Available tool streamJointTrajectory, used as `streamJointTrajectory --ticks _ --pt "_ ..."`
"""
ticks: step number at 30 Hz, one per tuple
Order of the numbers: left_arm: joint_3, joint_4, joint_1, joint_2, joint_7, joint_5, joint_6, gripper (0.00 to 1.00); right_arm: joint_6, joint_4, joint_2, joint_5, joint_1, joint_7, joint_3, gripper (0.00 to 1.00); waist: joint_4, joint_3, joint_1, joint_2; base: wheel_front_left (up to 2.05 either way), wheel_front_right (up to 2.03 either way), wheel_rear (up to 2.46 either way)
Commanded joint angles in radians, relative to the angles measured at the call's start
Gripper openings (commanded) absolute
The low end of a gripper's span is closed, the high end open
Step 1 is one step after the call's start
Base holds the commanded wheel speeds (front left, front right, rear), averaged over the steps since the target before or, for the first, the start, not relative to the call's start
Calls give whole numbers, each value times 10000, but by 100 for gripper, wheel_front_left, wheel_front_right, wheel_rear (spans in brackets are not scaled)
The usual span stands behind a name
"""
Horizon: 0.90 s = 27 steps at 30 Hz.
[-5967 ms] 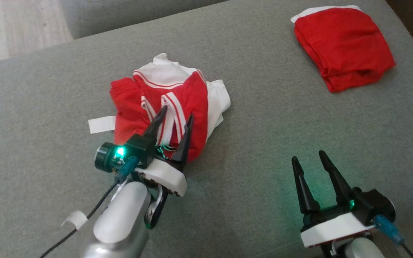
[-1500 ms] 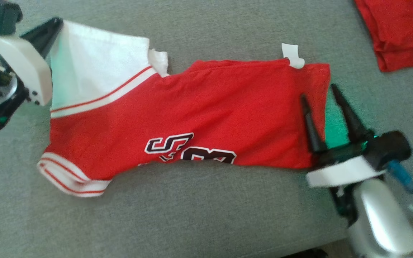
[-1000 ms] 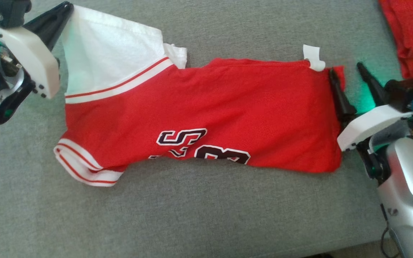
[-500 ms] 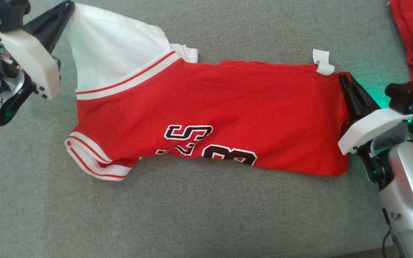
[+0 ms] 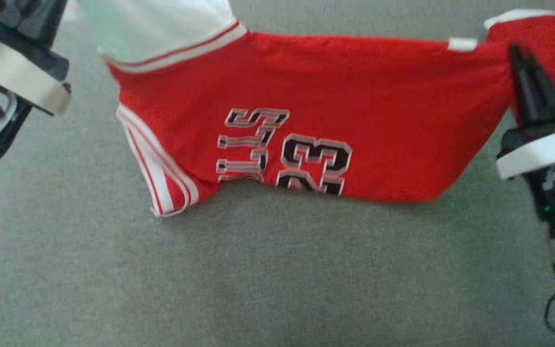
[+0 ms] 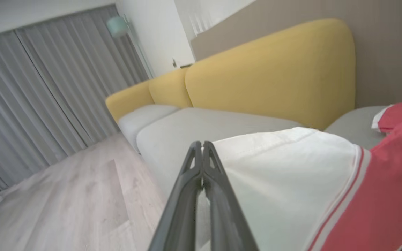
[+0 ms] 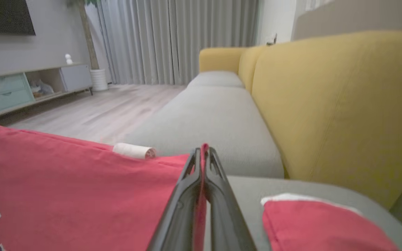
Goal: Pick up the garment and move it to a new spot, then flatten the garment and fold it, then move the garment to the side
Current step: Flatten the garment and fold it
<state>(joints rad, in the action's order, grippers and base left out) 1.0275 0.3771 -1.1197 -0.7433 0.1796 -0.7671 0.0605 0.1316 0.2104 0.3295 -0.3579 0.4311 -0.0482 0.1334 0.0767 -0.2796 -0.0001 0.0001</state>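
The garment (image 5: 364,115) is a red jersey with a white sleeve and the number 23. It hangs stretched between my two grippers above the grey sofa cushion (image 5: 258,279). At the upper left, my left gripper (image 6: 202,148) is shut on the edge of the white sleeve (image 6: 284,181); its body shows in the head view (image 5: 22,72). On the right, my right gripper (image 5: 523,67) is shut on the red hem corner, and red cloth is pinched between its fingers (image 7: 203,153). The garment's lower edge hangs close to the cushion.
A folded red garment (image 5: 547,33) lies on the cushion just beyond my right gripper, also in the right wrist view (image 7: 319,223). The yellow sofa backrest (image 7: 326,104) rises behind. Wooden floor (image 6: 65,202) lies beyond the cushion's far-left edge.
My right gripper went from open beside the hem to shut on it. Both grippers have lifted the garment, so it now hangs stretched instead of lying flat. The head view has shifted.
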Motion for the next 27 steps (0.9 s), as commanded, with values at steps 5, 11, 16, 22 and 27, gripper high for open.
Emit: streamJointTrajectory --ticks 5,11,16,22,27 --pt "-1092 -1231 -679 -950 448 140 -479 0 -9 -960 642 71 853 273 -281 0 -136 1274 1 -1 0 0 0" --pt "-1633 -2470 -1054 -1614 380 84 -809 0 -9 -1665 1237 -68 1680 721 -480 0 -187 1805 1 -1 0 0 0" --pt "-1943 -3179 -1623 -2127 -10 165 -916 0 -9 -2225 1695 -98 2646 1076 -493 0 -159 1984 1 -1 0 0 0" --pt "-2097 -3202 -2635 -2084 -520 371 -736 0 -9 -2151 2019 -4 4030 1480 -34 0 -255 1809 1 -1 0 0 0" --pt "-1880 -2363 -3567 -1725 -908 902 -381 0 -9 -1253 2046 75 5273 1546 537 0 -493 1017 1 -1 0 0 0"
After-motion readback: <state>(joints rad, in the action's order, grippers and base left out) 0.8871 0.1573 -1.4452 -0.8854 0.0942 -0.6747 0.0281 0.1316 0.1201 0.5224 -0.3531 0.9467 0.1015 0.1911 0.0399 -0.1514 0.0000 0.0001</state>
